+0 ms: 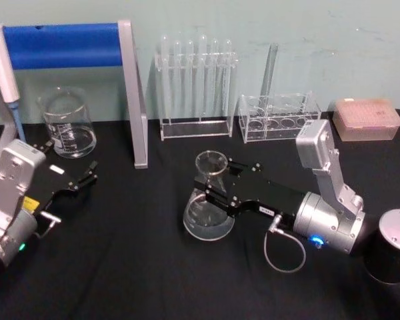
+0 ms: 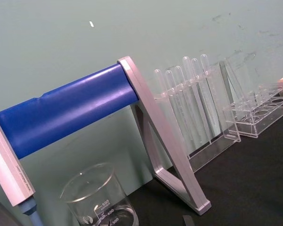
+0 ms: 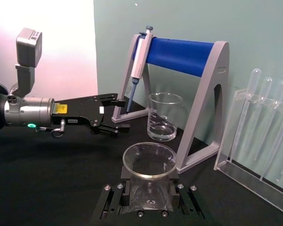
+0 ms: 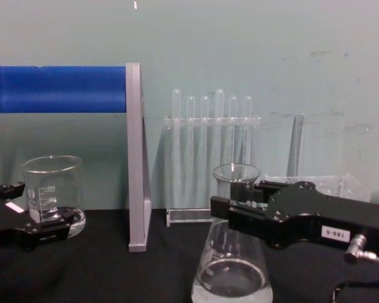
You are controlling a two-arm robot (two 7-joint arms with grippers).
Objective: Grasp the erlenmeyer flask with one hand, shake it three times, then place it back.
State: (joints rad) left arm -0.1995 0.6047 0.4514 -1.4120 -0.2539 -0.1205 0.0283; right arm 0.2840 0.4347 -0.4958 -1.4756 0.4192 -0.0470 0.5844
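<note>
Flask (image 1: 207, 220) is held up above mid-bench (image 1: 120, 267) — right gripper (image 1: 212, 181) clamped on its neck; left gripper (image 1: 87, 178) sits released near the left edge, beside the beaker (image 1: 68, 127).

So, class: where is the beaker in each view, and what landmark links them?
Head: beaker at far left, by the wall.
Left wrist: beaker under the blue bar.
Right wrist: beaker beyond the flask.
Chest: beaker at left.
Landmark: the blue bar, in all four.
</note>
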